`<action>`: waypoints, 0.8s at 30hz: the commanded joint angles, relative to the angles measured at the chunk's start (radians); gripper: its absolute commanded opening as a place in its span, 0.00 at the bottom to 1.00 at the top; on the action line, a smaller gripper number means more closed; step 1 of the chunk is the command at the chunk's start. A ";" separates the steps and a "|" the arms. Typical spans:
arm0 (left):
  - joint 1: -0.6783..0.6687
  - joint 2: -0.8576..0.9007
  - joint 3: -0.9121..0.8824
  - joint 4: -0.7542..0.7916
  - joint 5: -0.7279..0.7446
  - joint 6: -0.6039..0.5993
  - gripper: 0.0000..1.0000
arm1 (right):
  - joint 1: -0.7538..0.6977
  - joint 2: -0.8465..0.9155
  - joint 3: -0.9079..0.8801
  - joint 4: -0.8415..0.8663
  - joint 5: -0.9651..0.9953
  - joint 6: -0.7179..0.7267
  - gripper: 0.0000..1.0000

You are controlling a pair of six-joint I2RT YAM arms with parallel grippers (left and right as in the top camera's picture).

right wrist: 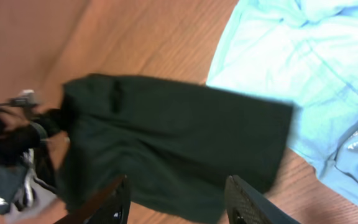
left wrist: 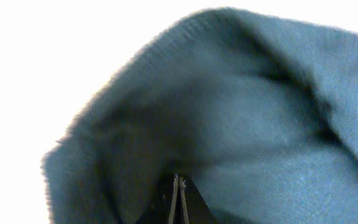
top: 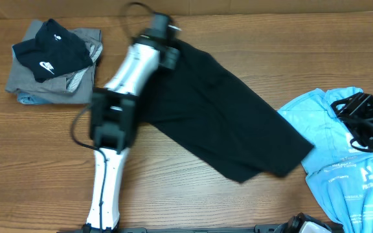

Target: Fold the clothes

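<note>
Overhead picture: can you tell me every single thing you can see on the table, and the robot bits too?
black T-shirt: one, black, spread slantwise across the middle of the table
blue shirt: one, light blue with some print, crumpled at the right edge
grey clothes: one folded pile, grey, far left corner
small black garment: one, black with a white logo, on top of the grey clothes
table: one, brown wood, under everything
left arm: one, white and black, reaching over the black T-shirt
left tool: one, dark, shut on the black T-shirt
right tool: one, black, open, hanging over the blue shirt
</note>
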 commanded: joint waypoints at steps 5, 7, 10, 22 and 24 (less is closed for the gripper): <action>0.078 -0.106 0.257 -0.131 0.229 -0.006 0.11 | 0.085 -0.001 -0.141 0.070 0.100 -0.017 0.53; 0.078 -0.164 0.300 -0.194 0.228 0.030 0.12 | 0.093 0.003 -0.190 0.104 0.121 0.007 0.53; 0.071 -0.257 0.326 -0.282 0.224 0.058 0.15 | 0.096 0.018 -0.282 0.190 0.143 0.030 0.54; 0.061 -0.599 0.326 -0.634 0.202 0.059 0.18 | 0.096 0.419 -0.496 0.701 0.286 0.272 0.15; 0.060 -0.634 0.326 -0.671 0.203 0.059 0.20 | 0.096 0.502 -0.496 0.768 0.288 0.272 0.13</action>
